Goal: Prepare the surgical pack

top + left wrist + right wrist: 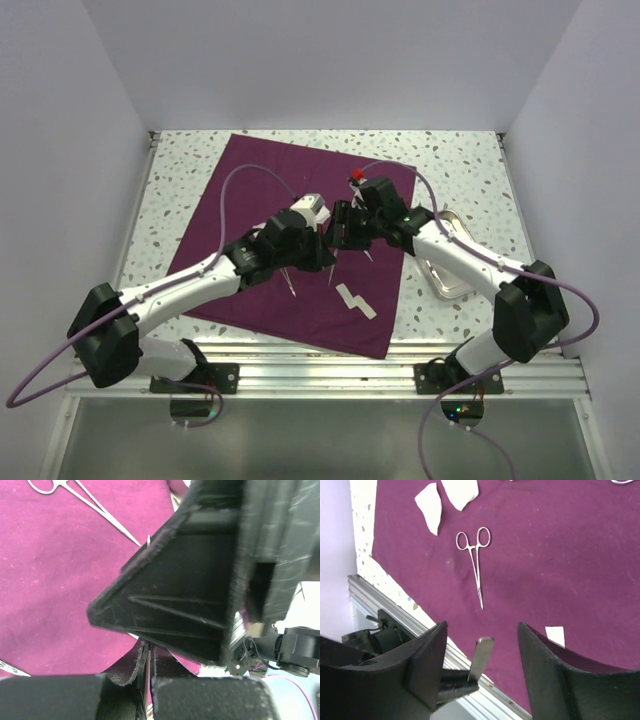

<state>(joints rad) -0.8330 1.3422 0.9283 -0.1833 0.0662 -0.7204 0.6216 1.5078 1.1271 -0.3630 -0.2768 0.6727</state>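
Risk, dropped piece: A thin silver metal strip (pixel 482 655) stood between the two claws. Judged likely to fall if one released before the other had hold.
Risk, collision: The claws met almost touching over the cloth centre, and a right finger filled the left wrist view. Any sideways correction could have knocked them together.
Risk, disturbed layout: Both claws hung well above the cloth. A snag would have dragged the cloth and scattered the loose items.
Pack location: The dark purple square cloth (pixel 260 190) lay unfolded and flat on the speckled desk (pixel 180 180). White gauze squares (pixel 356 301) lay on its near right part. A silver scissor-like clamp (pixel 476 560) lay loose on it, others nearby. The silver metal tray (pixel 440 290) sat off the cloth to the right.
Left arm: Reached from near left to the cloth centre. Left claw (pixel 146 680) was pressed together, apparently pinching the strip.
Right arm: Bent in from near right, over the tray. Right claw (pixel 481 626) was spread, with the strip in the gap and not gripped.
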